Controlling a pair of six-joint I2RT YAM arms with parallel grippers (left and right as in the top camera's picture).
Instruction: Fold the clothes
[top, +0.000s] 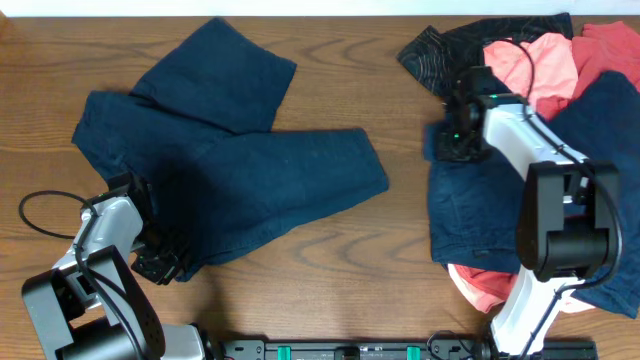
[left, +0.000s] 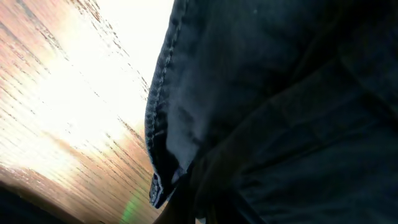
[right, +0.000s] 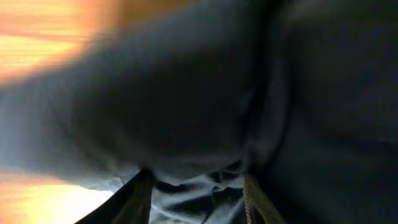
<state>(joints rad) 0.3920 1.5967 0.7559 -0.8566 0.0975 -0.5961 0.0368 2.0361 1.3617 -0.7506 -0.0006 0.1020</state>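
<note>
A pair of dark blue shorts (top: 230, 170) lies spread on the wooden table, left of centre. My left gripper (top: 160, 262) is at its lower left corner and looks shut on the fabric. In the left wrist view the stitched hem (left: 158, 118) hangs close to the camera, and the fingers (left: 199, 214) are mostly hidden by cloth. My right gripper (top: 455, 140) is moving over another dark blue garment (top: 480, 210) at the right. In the right wrist view its fingers (right: 198, 199) are spread apart with bunched blue cloth (right: 186, 112) between them.
A pile of clothes fills the right side: a black patterned piece (top: 440, 50), coral pink garments (top: 545, 60) and another coral one (top: 480, 285) near the front edge. Bare wood (top: 390, 260) shows between the shorts and the pile.
</note>
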